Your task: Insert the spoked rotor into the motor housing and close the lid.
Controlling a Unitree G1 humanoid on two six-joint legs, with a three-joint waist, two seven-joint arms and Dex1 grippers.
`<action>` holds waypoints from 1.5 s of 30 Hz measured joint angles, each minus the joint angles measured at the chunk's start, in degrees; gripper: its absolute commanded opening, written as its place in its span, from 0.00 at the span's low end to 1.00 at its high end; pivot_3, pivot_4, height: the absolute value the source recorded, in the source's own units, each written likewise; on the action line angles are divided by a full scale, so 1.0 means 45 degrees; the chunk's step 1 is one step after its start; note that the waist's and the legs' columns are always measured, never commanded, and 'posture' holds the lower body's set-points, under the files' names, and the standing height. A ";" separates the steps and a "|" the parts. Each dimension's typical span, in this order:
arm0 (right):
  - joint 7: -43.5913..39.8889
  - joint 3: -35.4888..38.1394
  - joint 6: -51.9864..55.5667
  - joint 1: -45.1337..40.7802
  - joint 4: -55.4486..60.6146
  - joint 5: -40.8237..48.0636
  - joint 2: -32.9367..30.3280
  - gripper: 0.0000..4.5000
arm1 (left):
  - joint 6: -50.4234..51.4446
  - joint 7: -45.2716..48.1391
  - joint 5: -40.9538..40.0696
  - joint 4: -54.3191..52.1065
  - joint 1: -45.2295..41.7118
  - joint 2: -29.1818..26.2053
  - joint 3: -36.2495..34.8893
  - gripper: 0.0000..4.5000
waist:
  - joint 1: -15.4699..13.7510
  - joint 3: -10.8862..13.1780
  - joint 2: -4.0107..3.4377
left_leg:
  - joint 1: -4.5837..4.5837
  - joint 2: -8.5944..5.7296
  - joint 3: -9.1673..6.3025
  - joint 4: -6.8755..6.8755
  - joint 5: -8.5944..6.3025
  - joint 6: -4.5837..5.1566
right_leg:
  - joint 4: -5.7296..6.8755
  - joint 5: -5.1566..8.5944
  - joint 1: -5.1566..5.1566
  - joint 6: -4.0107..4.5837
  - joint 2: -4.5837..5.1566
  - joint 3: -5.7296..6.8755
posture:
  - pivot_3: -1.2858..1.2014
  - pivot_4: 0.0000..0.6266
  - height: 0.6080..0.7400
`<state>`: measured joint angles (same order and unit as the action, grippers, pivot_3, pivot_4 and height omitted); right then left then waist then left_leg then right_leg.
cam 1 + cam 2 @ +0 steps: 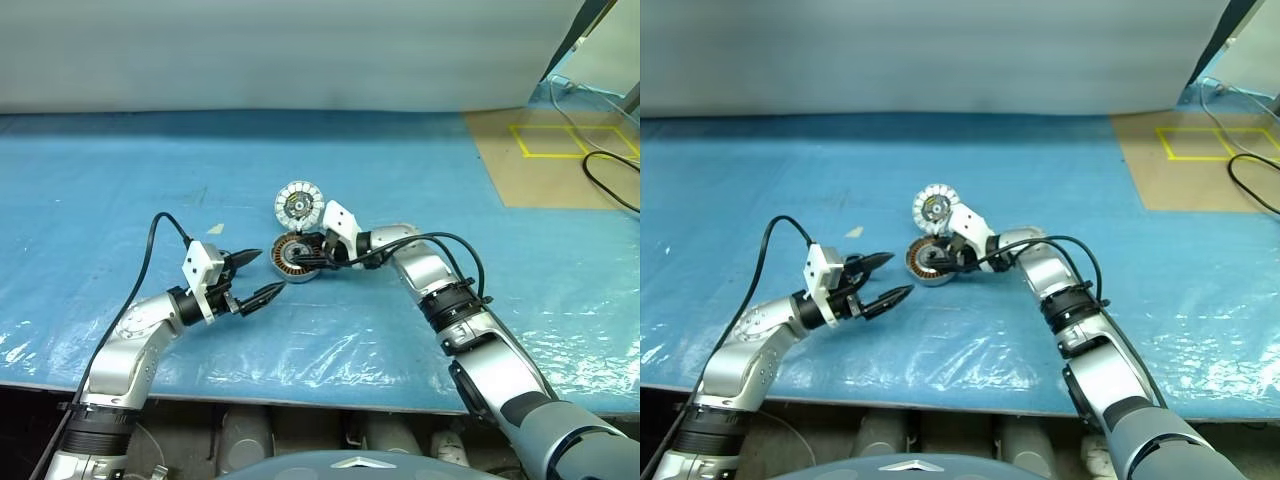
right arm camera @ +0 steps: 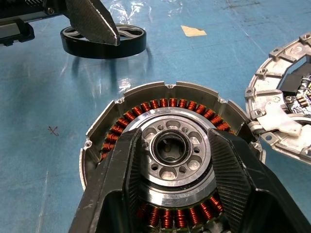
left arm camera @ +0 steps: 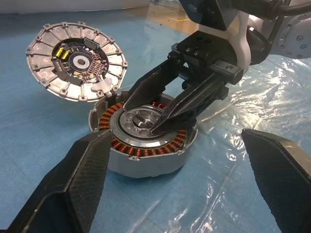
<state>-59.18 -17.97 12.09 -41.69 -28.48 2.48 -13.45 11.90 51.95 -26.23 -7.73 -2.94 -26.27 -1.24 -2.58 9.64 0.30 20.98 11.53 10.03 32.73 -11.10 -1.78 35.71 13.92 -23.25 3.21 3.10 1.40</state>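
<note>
The motor housing (image 2: 165, 103), a grey metal cup with copper-brown windings and a silver hub, sits mid-table on the blue sheet. My right gripper (image 2: 175, 141) reaches in over it, open, one finger on each side of the hub's central bore. The lid (image 3: 75, 60) stands tilted up at the housing's far edge, its white toothed rim and dark centre showing. The spoked rotor (image 2: 103, 41), a black ring, lies flat on the sheet beside the housing, partly behind a finger of my left gripper (image 1: 273, 271). That gripper is open and empty, pointing at the housing from the left.
Blue plastic sheet (image 1: 120, 180) covers the table. A tan scrap (image 1: 216, 228) lies left of the lid. At the back right is a brown board (image 1: 560, 160) marked with yellow tape, with a black cable (image 1: 610, 185) on it. The table's front edge (image 1: 300, 385) runs close below both arms.
</note>
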 measured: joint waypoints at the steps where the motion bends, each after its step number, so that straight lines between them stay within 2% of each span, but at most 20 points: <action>1: -0.0049 0.0043 0.0148 -0.0001 0.0054 0.0046 -0.0003 0.48 | 0.0005 0.0000 -0.0001 0.0000 -0.0001 -0.0001 0.0002 1.00 | -0.0008 0.0000 0.0000 | 0.0001 0.0000 0.0000 -0.0001 0.0000 0.0000 | 0.0000 0.0000 0.0000 0.0000 0.0000 0.0000 | 0.52 0.24 1.00; 11: -0.1010 0.0482 0.2381 -0.0005 0.2973 0.1552 -0.0233 0.48 | 0.0068 0.0014 -0.0005 0.0000 -0.0205 -0.0006 0.0100 1.00 | -0.0017 0.0001 0.0000 | 0.0007 0.0005 -0.0003 0.0000 0.0000 0.0000 | 0.0000 0.0000 -0.0008 0.0000 -0.0003 0.0001 | 0.52 0.24 1.00; 14: -0.0977 0.0469 0.2662 -0.0004 0.3143 0.1719 -0.0234 0.33 | 0.0115 0.0018 -0.0005 0.0002 -0.0222 -0.0006 0.0111 1.00 | -0.0018 0.0001 0.0001 | 0.0007 0.0004 -0.0002 0.0000 0.0001 -0.0001 | 0.0000 0.0000 -0.0008 0.0000 -0.0002 0.0001 | 0.52 0.24 1.00; 18: -0.0734 0.0368 0.2190 0.0002 0.2436 0.1465 -0.0141 0.03 | 0.0121 0.0023 -0.0005 0.0009 -0.0247 -0.0006 0.0116 1.00 | 0.0000 0.0000 0.0001 | 0.0008 0.0003 -0.0002 -0.0001 0.0001 -0.0002 | -0.0001 0.0000 -0.0008 0.0000 -0.0002 0.0001 | 0.52 0.24 1.00; 19: -0.0610 0.0323 0.2038 0.0005 0.2097 0.1386 -0.0099 0.01 | 0.0122 0.0023 -0.0005 0.0010 -0.0251 -0.0006 0.0116 1.00 | 0.0003 0.0000 0.0001 | 0.0008 0.0003 -0.0002 -0.0001 0.0001 -0.0003 | -0.0001 0.0000 -0.0008 0.0000 -0.0002 0.0001 | 0.52 0.24 1.00; 24: -0.0114 0.0312 0.1617 -0.0009 0.0511 0.1158 0.0220 0.01 | 0.0129 0.0023 -0.0004 0.0011 -0.0256 -0.0013 0.0117 1.00 | 0.0004 0.0001 0.0000 | 0.0012 0.0003 0.0000 -0.0002 0.0001 -0.0003 | -0.0002 0.0000 -0.0011 0.0000 -0.0002 0.0001 | 0.52 0.24 1.00; 37: 0.0311 0.0176 0.1258 -0.0090 0.0183 0.0805 0.0630 0.01 | 0.0130 0.0024 -0.0002 0.0012 -0.0261 -0.0022 0.0120 1.00 | 0.0006 0.0000 0.0001 | 0.0012 0.0004 -0.0001 -0.0001 0.0001 -0.0003 | -0.0001 0.0000 -0.0012 0.0001 -0.0002 0.0001 | 0.52 0.24 1.00; 45: 0.0893 0.0273 0.0593 -0.0577 -0.1338 0.0453 0.1153 0.01 | 0.0130 0.0030 0.0002 0.0013 -0.0290 -0.0021 0.0169 1.00 | 0.0042 -0.0001 0.0002 | -0.0031 0.0012 0.0000 0.0000 0.0001 -0.0003 | 0.0005 -0.0011 0.0009 0.0019 -0.0002 0.0001 | 0.52 0.24 1.00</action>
<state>-55.16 -16.74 14.76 -44.29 -34.50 4.52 -8.26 12.49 52.08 -26.22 -7.67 -4.25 -26.36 -0.48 -2.39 9.64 0.30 20.84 11.59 10.03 32.73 -11.10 -1.79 35.73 13.87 -23.21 3.30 3.09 1.40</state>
